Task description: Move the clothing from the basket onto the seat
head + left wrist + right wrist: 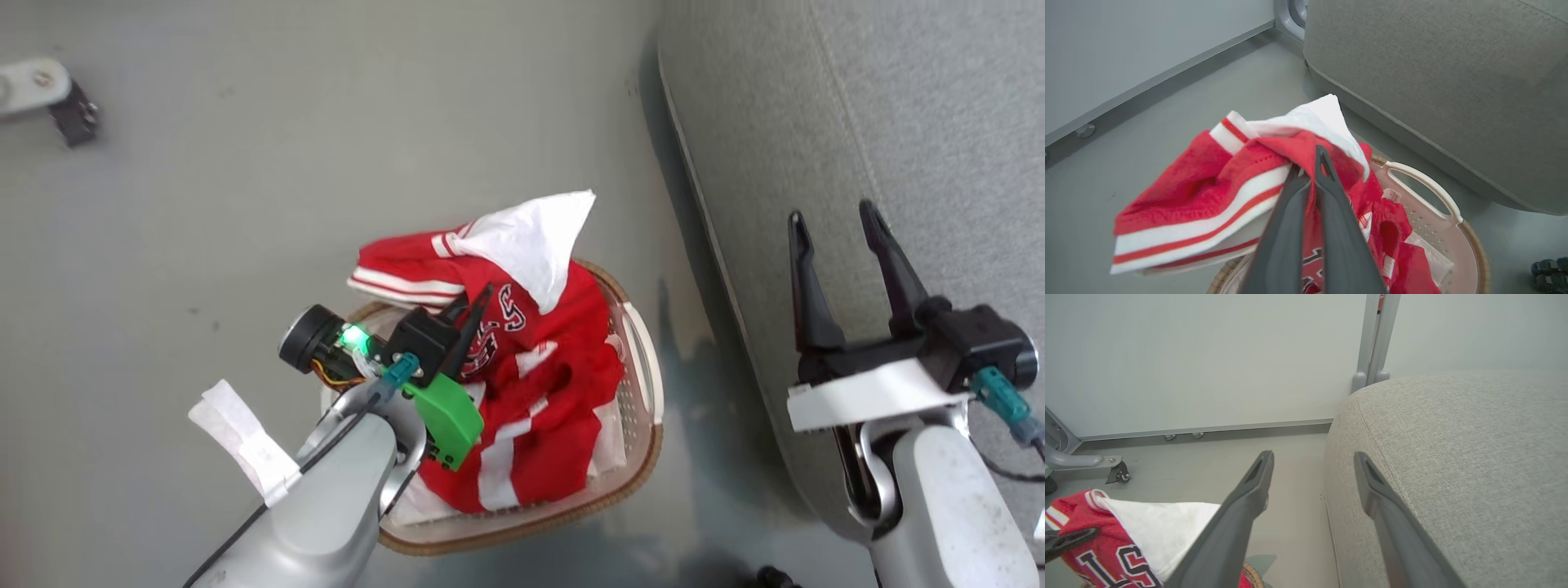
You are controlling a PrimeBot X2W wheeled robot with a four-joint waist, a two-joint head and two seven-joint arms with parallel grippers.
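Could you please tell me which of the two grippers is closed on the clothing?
The left gripper: its fingers are pinched shut on the red clothing, while the right gripper has its fingers standing apart, holding nothing.

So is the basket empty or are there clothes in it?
Not empty. The red clothes are heaped inside the basket, spilling over its rim, and the left gripper is shut on them.

The floor (286, 180) to the left of the basket (645, 392) and beyond it is open — a wheeled frame foot (49, 94) stands well off at the far left. On the right the seat (898, 122) rises close beside the basket, leaving a narrow strip of floor between them. The clothing (539, 384) heaps above the basket's rim — the right gripper (831, 211), fingers spread, hangs over the seat's edge.
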